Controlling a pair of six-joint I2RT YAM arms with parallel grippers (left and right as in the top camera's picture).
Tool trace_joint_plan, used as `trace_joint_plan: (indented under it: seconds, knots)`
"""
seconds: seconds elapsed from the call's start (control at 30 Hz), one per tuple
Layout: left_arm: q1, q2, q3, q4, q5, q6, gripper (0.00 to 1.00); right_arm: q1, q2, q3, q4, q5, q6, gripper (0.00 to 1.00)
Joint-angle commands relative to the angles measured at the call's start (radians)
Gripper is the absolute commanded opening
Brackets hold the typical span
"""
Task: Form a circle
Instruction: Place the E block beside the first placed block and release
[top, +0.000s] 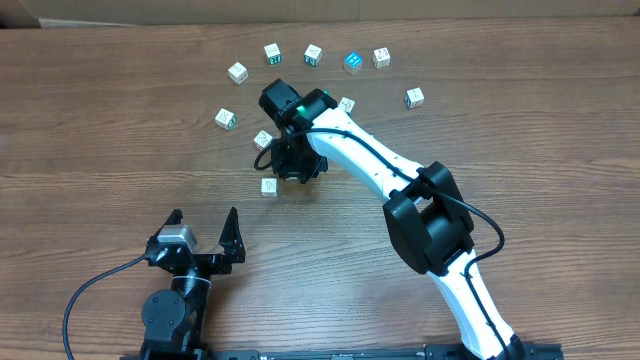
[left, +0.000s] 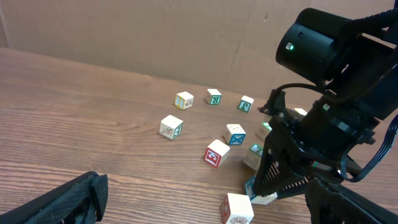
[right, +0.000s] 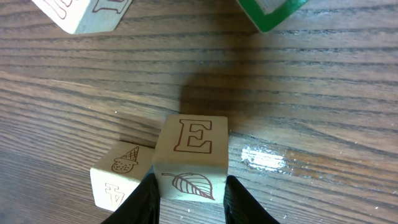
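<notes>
My right gripper (right: 189, 200) is shut on a pale wooden cube (right: 191, 149) printed with an E and a leaf, low over the table. A second cube with an ice-cream cone (right: 117, 177) touches its left side. Seen from overhead, the right gripper (top: 293, 167) stands mid-table with one cube (top: 269, 187) just in front of it and another (top: 263, 139) behind. The circle is partly hidden under this arm. In the left wrist view, a few cubes (left: 252, 157) cluster close round it. My left gripper (top: 205, 228) is open and empty near the front edge.
Several more cubes lie in a wide arc at the back, among them a teal-faced one (top: 352, 62) and pale ones (top: 238, 72) (top: 414, 97). The right arm (top: 430, 215) stretches diagonally across the right half. A brown wall (left: 155, 37) stands behind the table.
</notes>
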Motion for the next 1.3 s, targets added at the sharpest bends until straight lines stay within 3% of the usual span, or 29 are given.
trace_joint_plan:
  seconds: [0.0,0.47,0.7,0.87,1.27]
  knots:
    - [-0.008,-0.011,-0.003,0.002,0.005,0.027,0.99,-0.002,-0.031,-0.003,0.001,0.001,0.049,0.29]
    - [-0.008,-0.011,-0.003,0.002,0.005,0.027,1.00,0.006,-0.031,-0.003,-0.009,0.001,0.054,0.32]
    - [-0.008,-0.011,-0.003,0.002,0.005,0.027,1.00,0.007,-0.031,-0.003,0.002,0.025,0.054,0.50]
    - [-0.008,-0.011,-0.003,0.002,0.005,0.027,1.00,0.005,-0.031,-0.003,0.026,0.098,0.054,0.56]
    - [-0.008,-0.011,-0.003,0.002,0.005,0.027,0.99,0.017,-0.031,-0.003,0.035,0.098,0.080,0.43]
